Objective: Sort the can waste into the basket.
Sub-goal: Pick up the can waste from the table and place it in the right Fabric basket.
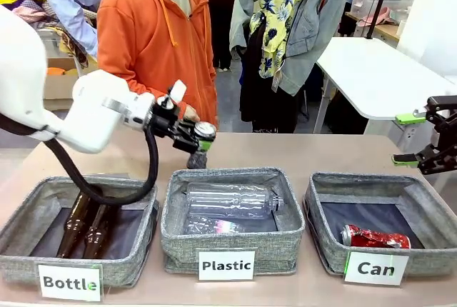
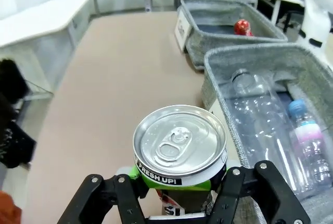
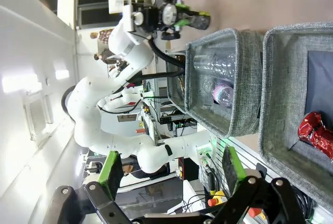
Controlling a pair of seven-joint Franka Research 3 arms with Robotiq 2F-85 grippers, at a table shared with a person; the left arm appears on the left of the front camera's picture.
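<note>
Front view shows the left claw (image 1: pixel 194 138) clamped on the black drink can with a silver top (image 1: pixel 201 144), held above the brown desk (image 1: pixel 300 153) just behind the grey fabric basket labelled "Plastic" (image 1: pixel 230 215). Left wrist view looks down on that can's pull-tab lid (image 2: pixel 179 140), pinched between the black fingers (image 2: pixel 237 190). At the right edge the right claw (image 1: pixel 410 138) hangs wide apart, holding nothing — below it the crushed red metal can (image 1: pixel 374 237) lies inside the grey fabric basket labelled "Can" (image 1: pixel 378 223).
</note>
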